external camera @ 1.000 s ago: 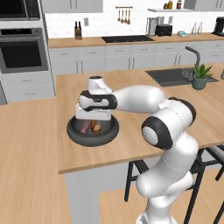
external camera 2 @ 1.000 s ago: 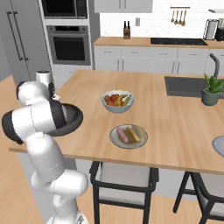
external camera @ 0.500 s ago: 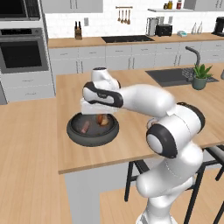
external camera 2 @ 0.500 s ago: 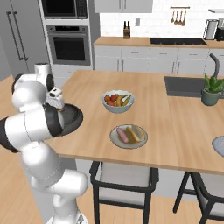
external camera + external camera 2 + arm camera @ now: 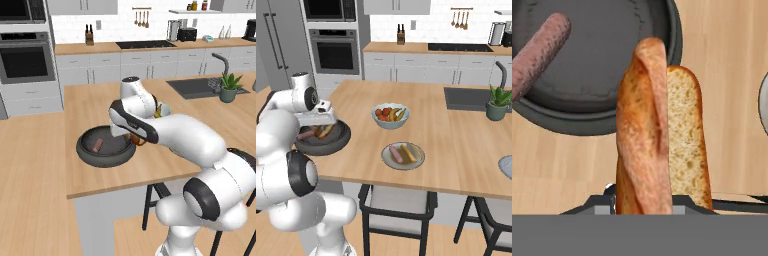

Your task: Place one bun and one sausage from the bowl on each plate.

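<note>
My gripper point(image 5: 657, 202) is shut on an orange-brown bun point(image 5: 647, 130), which hangs over the right rim of the dark bowl point(image 5: 587, 122). One pinkish sausage point(image 5: 537, 52) lies inside that bowl. From the left base view the gripper point(image 5: 136, 139) sits at the right edge of the bowl point(image 5: 87, 155), with the sausage point(image 5: 97, 145) on its floor. The right base view has the gripper point(image 5: 318, 120) above the bowl point(image 5: 336, 142) and the held bun point(image 5: 326, 131) under it. A plate point(image 5: 387, 161) further right carries a sausage point(image 5: 396, 154) and a yellow bun point(image 5: 408, 152).
A pale fruit bowl point(image 5: 390, 116) stands behind the plate on the wooden island. A second grey plate point(image 5: 505, 166) is cut off at the right edge. A sink point(image 5: 466, 97) and a potted plant point(image 5: 498, 102) sit at the island's far right.
The gripper rose out of the bowl with the bun and moved right, to the bowl's rim. The sausage stayed in the bowl.
</note>
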